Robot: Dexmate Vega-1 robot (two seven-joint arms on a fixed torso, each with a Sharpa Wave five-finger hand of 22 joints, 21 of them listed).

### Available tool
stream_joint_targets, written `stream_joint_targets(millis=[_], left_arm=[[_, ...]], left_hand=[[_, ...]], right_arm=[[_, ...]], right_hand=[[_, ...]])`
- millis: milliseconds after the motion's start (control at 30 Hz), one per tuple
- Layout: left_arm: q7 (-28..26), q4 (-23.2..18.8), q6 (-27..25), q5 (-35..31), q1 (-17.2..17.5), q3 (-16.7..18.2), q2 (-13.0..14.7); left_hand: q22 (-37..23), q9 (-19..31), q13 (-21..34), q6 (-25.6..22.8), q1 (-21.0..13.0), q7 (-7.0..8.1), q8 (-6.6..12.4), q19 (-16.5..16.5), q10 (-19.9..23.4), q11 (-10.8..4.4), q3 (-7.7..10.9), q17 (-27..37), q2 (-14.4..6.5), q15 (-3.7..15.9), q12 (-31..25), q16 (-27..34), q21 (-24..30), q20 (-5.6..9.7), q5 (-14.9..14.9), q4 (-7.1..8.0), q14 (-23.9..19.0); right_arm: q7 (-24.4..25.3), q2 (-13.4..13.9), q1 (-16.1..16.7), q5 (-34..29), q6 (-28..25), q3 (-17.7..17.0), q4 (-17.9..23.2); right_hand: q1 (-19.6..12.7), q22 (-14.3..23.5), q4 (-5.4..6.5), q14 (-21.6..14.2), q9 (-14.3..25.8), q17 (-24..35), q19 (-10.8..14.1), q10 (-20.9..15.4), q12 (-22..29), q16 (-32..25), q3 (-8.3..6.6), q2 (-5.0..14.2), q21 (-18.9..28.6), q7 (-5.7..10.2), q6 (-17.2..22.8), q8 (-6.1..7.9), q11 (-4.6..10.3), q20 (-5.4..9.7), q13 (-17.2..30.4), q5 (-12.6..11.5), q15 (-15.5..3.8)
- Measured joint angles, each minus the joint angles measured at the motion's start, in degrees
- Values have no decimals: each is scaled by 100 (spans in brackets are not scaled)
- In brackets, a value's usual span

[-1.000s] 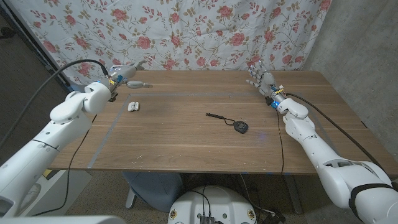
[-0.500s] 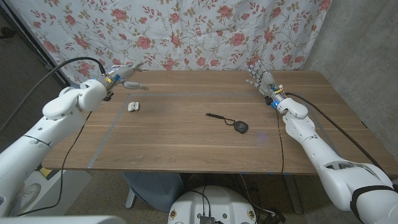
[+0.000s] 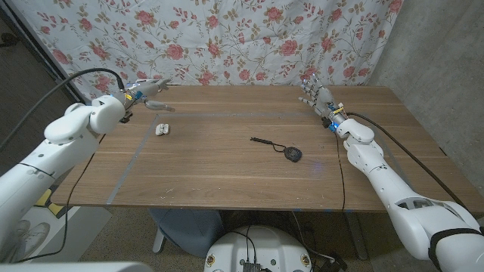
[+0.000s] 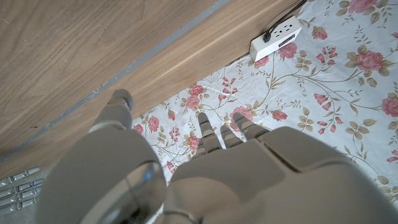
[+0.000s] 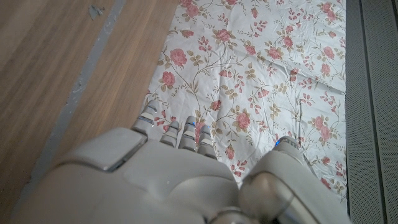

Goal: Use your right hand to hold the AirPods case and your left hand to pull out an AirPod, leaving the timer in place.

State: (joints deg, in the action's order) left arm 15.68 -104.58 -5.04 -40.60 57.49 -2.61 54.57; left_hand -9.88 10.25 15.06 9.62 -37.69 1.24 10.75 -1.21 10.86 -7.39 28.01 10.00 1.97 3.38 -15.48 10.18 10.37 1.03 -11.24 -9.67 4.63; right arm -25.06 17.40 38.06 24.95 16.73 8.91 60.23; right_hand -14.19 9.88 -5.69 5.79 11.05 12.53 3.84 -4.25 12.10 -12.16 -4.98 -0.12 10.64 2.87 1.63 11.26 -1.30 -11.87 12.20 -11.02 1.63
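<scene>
Both our left hand (image 3: pixel 149 89) and right hand (image 3: pixel 313 91) hang spread and empty; reaching leftward for the AirPods case (image 3: pixel 161 128), our left hand stays clear of the timer (image 3: pixel 293 155).

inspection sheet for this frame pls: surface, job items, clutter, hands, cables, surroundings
Surface: wooden table, pale tape lines on it.
Job's things: AirPods case, white, near the far left corner, untouched; timer, dark, round, with a strap, right of centre.
Clutter: nothing seen.
Hands: left hand raised over the far left corner, fingers spread, holding nothing; right hand at the far right edge, fingers apart, holding nothing.
Cables: black cables along both arms; white power strip on the floral cloth.
Surroundings: floral cloth backdrop, grey wall on the right.
</scene>
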Motion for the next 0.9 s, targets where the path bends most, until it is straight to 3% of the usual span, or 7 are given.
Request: stream_joint_targets(millis=[200, 467, 800, 900], left_arm=[[56, -45, -86, -100, 35, 6, 81], [154, -90, -183, -202, 48, -19, 171], [321, -176, -405, -368, 61, -89, 253], [373, -180, -445, -389, 63, -107, 273]], left_hand=[[0, 0, 0, 0, -46, 0, 33, 0, 128, 81, 22, 0, 46, -3, -44, 25, 0, -1, 0, -22, -4], [0, 0, -1, 0, -145, 0, 32, 0, 440, 13, 22, 0, 81, -20, -149, 69, 28, 0, 0, -22, -86], [0, 0, 26, 22, -145, -22, 33, 0, 502, 33, 3, 0, 82, 11, -171, 70, 28, 0, 23, -3, -117], [0, 0, 26, 22, -145, -22, 33, 0, 502, 33, -15, 0, 81, 11, -171, 70, 28, -1, 23, 15, -117]], right_arm=[[23, 3, 6, -12, -23, 13, 23], [42, -2, 6, -20, -43, 22, 28], [68, -2, 20, -25, -71, 25, 63], [70, -2, 28, -25, -86, 26, 74]], right_hand=[[0, 0, 0, 0, 0, 0, 0, 0, 0, 0, 0, 0, 0, 0, 0, 0, 0, 0, 0, 0, 0], [0, 0, 0, 0, 0, 0, 0, 0, 0, 0, 0, 0, 0, 0, 0, 0, 0, 0, 0, 0, 0], [-23, 0, 0, 21, 0, -29, 0, 31, 0, 0, 0, 23, 0, 71, 73, 0, 31, 0, 0, 0, -21], [-46, 0, -24, 34, 0, -29, 0, 31, 0, 0, -25, 46, 0, 50, 51, 0, 31, 0, 0, 0, -140]])
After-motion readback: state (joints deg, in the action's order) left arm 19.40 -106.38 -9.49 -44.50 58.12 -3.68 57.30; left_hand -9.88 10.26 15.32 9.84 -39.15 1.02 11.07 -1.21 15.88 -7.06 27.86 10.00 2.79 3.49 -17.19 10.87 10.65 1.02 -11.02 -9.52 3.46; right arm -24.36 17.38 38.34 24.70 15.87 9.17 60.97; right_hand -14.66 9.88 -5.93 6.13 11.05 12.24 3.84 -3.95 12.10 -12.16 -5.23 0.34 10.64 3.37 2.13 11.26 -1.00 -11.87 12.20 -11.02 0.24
